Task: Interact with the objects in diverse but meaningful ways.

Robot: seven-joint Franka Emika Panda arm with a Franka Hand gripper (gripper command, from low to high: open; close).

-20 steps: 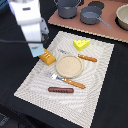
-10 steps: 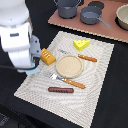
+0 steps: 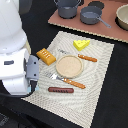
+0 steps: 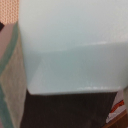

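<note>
On the striped mat (image 3: 102,75) lie a yellow holed cheese wedge (image 3: 81,44), an orange ridged bread-like block (image 3: 46,56) and a thin brown sausage (image 3: 60,90). A small dark grey long-handled pan (image 3: 93,15) sits on the brown board at the back. My white arm fills the exterior view's left. Its grey end, the gripper (image 3: 33,75), hangs just off the mat's edge near the bread block, and I cannot make out its fingers clearly. A pale blue-green surface (image 4: 70,45) fills the wrist view at close range. I cannot tell what it is.
A round tan plate (image 3: 69,65) lies mid-mat, with an orange-handled fork (image 3: 67,80) and knife (image 3: 82,57) beside it. On the brown board (image 3: 60,21) stand a dark pot (image 3: 67,8) and a tan bowl (image 3: 123,15).
My arm has swung from beside the bread block toward the mat's near corner, on the exterior view's left, and looms larger. The toys on the mat have not moved.
</note>
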